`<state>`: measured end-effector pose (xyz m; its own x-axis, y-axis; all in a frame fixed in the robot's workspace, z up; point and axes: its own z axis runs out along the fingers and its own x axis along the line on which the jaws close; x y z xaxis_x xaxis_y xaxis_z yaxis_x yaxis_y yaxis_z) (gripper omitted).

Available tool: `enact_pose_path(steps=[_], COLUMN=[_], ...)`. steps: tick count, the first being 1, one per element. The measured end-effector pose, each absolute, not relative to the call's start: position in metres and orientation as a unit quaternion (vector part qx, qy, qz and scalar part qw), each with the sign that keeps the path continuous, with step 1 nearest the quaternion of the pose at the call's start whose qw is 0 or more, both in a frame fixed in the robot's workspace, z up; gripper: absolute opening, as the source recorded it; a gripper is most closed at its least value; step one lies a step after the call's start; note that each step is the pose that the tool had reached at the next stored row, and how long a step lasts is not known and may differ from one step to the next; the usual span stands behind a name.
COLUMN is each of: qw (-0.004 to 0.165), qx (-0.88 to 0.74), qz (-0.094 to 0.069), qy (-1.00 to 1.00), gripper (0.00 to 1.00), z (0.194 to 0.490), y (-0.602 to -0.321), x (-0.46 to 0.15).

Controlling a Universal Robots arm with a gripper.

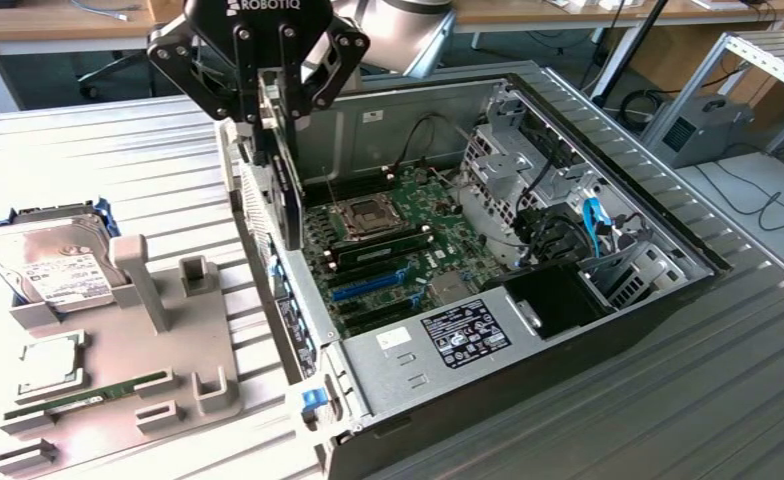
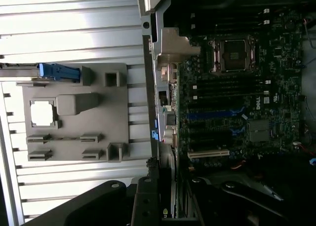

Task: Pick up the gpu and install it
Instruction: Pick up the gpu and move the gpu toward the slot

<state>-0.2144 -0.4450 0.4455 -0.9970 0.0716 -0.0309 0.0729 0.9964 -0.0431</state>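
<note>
- The end effector (image 1: 275, 108) hangs above the rear edge of the open computer case (image 1: 606, 140), its fingers pinching the top edge of the gpu (image 1: 287, 205).
- The gpu hangs upright and edge-down from that grip. Its lower end is just over the case's rear wall, beside the motherboard (image 1: 426, 245), and touches neither.
- A pale strip runs down the side of the card facing the exterior view's left, which I take to be its bracket.
- By my judgement, the step in hand is carrying the held card into line over an expansion slot (image 1: 369, 284). The pickup looks complete and the card is not yet seated.
- To do this well, the card's long edge should run parallel to the blue slots, with the bracket end against the rear wall opening.
- The card should stay plumb, because a tilt would likely jam the connector edge on the slot lip.
- The grip sits high on a thin board, so slow and straight travel should limit swing or slipping.
- The processor socket (image 1: 363, 215) and its cables lie near the path and need clearance.
- On the counter (image 1: 125, 150), the parts tray (image 1: 145, 385) holds the hard drive (image 1: 52, 268) and the memory stick (image 1: 92, 392), well apart from the work.
</note>
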Motion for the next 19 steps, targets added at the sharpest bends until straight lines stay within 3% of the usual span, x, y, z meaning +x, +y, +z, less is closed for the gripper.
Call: enact_pose_path(steps=[19], qw=[0.015], qx=[0.036], qz=[-0.022], qy=[0.999], gripper=[0.26], z=[0.445], y=[-0.445], x=[-0.197])
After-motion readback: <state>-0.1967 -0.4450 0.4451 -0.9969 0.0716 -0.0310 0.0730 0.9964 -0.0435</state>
